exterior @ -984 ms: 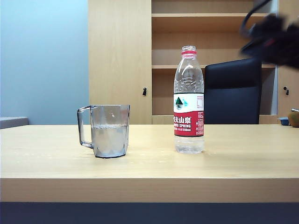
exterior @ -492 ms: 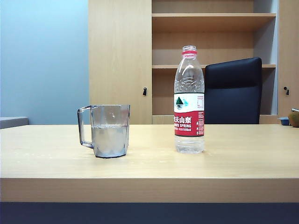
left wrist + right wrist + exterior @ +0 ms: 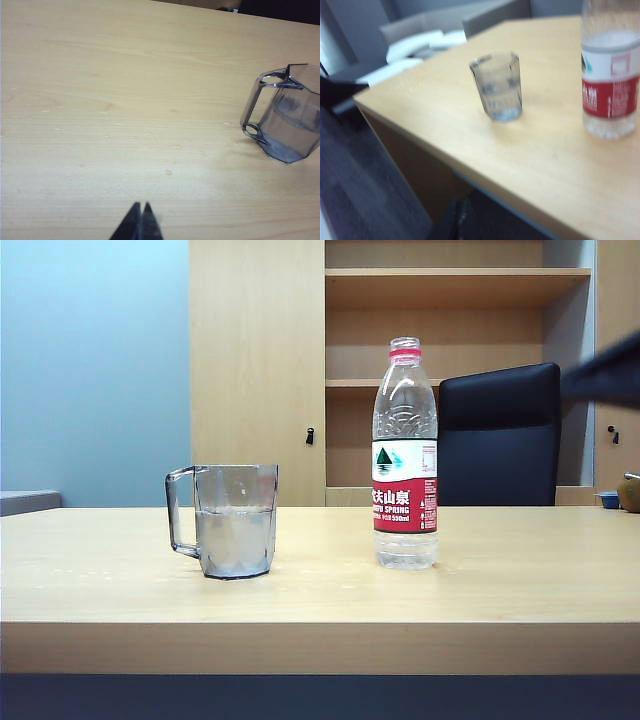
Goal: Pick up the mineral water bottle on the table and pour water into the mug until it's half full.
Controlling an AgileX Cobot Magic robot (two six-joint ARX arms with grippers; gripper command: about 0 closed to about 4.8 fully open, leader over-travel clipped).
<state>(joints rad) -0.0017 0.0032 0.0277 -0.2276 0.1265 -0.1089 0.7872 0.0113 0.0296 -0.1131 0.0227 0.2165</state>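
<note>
Both grippers have their fingers pressed together, empty: the left gripper (image 3: 139,220) hangs over bare worktop (image 3: 480,590), the right gripper (image 3: 456,216) off its front edge. Farther in, the mug (image 3: 233,520), about half full of water (image 3: 236,540), stands left of the upright mineral water bottle (image 3: 404,455), well apart.

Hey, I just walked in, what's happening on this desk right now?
Nothing is being handled. The mug holds water to about half its height, and the mineral water bottle stands upright beside it on the table, uncapped and nearly empty. The left gripper is shut above bare tabletop, away from the mug. The right gripper is shut too, off past the table's edge.
</note>
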